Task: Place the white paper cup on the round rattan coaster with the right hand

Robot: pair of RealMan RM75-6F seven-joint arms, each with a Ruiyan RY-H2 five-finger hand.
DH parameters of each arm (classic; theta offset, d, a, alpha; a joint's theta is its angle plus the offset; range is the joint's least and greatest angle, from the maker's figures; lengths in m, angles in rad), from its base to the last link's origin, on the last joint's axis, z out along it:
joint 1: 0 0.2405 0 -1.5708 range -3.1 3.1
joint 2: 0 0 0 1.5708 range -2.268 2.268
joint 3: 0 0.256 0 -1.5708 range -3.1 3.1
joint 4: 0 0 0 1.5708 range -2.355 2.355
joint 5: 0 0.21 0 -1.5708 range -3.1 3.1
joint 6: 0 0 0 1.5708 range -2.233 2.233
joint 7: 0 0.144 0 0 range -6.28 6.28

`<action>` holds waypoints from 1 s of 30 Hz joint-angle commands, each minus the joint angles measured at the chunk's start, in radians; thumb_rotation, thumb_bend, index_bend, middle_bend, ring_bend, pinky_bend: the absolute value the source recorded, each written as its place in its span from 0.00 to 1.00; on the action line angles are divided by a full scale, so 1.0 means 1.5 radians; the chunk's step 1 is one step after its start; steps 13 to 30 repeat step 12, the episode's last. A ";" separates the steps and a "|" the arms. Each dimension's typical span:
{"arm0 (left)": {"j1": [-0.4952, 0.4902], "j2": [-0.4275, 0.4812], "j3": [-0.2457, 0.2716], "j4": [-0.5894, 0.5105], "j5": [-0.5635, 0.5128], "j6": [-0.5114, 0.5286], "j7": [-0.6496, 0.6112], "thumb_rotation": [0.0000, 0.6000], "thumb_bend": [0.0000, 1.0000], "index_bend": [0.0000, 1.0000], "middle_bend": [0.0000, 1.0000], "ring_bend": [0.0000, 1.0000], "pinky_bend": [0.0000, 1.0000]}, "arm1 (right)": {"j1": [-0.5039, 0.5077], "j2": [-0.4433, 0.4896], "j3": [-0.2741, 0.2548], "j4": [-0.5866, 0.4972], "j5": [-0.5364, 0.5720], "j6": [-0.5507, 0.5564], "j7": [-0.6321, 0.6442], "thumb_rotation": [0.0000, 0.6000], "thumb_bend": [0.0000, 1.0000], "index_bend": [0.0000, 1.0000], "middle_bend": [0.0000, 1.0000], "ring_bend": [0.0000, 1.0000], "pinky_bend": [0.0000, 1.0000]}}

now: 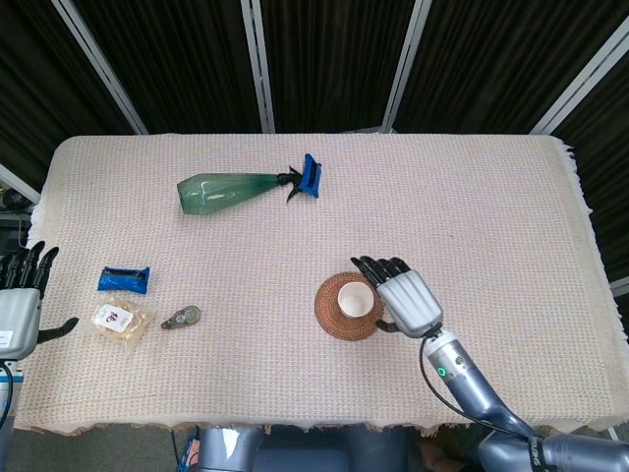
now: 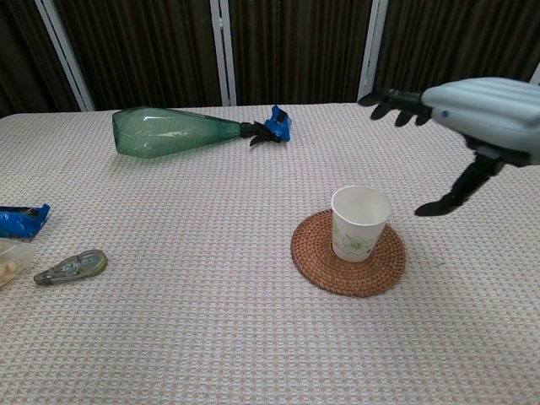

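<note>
The white paper cup [image 1: 354,298] [image 2: 360,223] stands upright in the middle of the round rattan coaster [image 1: 332,313] [image 2: 317,262]. My right hand [image 1: 405,296] [image 2: 472,118] hovers to the right of the cup and above it, fingers spread, holding nothing and clear of the cup. My left hand [image 1: 20,305] shows only in the head view, at the table's left edge, fingers apart and empty.
A green spray bottle [image 1: 248,186] [image 2: 186,130] with a black nozzle lies on its side at the back. At the left lie a blue wrapper [image 1: 124,279] [image 2: 18,220], a snack packet [image 1: 120,320] and a small correction-tape dispenser [image 1: 182,317] [image 2: 71,267].
</note>
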 commanded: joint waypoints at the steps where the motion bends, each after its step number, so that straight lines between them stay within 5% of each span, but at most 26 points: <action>1: 0.008 0.002 0.007 0.003 0.014 0.011 -0.009 1.00 0.00 0.00 0.00 0.00 0.00 | -0.086 0.071 -0.051 0.002 -0.114 0.131 0.097 1.00 0.00 0.00 0.07 0.04 0.04; 5: 0.021 -0.002 0.020 0.010 0.042 0.033 -0.013 1.00 0.00 0.00 0.00 0.00 0.00 | -0.151 0.091 -0.083 0.080 -0.169 0.229 0.157 1.00 0.00 0.00 0.00 0.00 0.00; 10: 0.030 -0.003 0.027 0.010 0.061 0.047 -0.021 1.00 0.00 0.00 0.00 0.00 0.00 | -0.187 0.089 -0.092 0.127 -0.177 0.269 0.187 1.00 0.00 0.00 0.00 0.00 0.00; 30: 0.030 -0.003 0.028 0.010 0.065 0.047 -0.021 1.00 0.00 0.00 0.00 0.00 0.00 | -0.197 0.085 -0.092 0.140 -0.173 0.276 0.189 1.00 0.00 0.00 0.00 0.00 0.00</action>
